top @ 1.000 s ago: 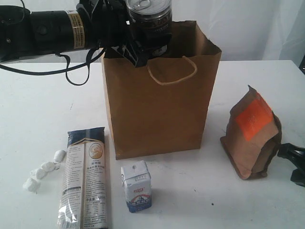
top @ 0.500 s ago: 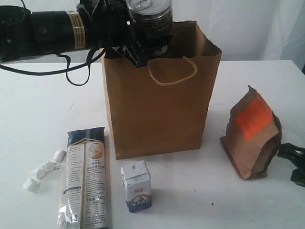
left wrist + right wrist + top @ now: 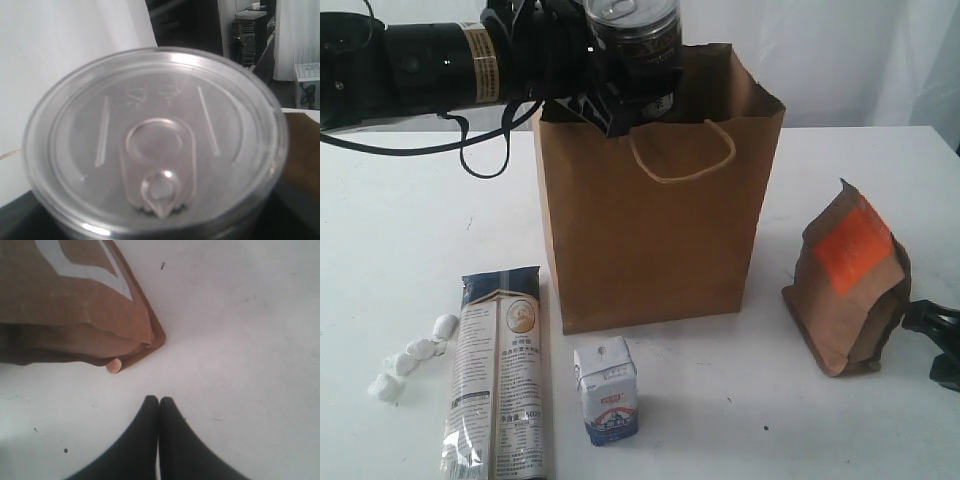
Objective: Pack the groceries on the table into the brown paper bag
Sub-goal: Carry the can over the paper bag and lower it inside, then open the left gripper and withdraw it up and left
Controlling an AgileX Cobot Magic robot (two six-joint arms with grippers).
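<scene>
The counter (image 3: 400, 260) is white, flecked with a few small dark specks. The paper bag (image 3: 650, 250) is plain brown, with a pale cord handle (image 3: 682, 165). The jar (image 3: 632, 45) is dark, and its lid (image 3: 155, 145) is silver. The arm (image 3: 410, 65) is black with a yellowish label band. The pouch (image 3: 845, 300) is brown with a bright orange label. The noodle packet (image 3: 500, 370) has a dark blue top and a pale body covered in small print. The carton (image 3: 607, 392) is white with blue and a touch of red. The sweets (image 3: 408, 358) are white. The right hand (image 3: 159, 402) is black.

Lab-like room, white table (image 3: 410, 250), background equipment (image 3: 252, 35)
</scene>
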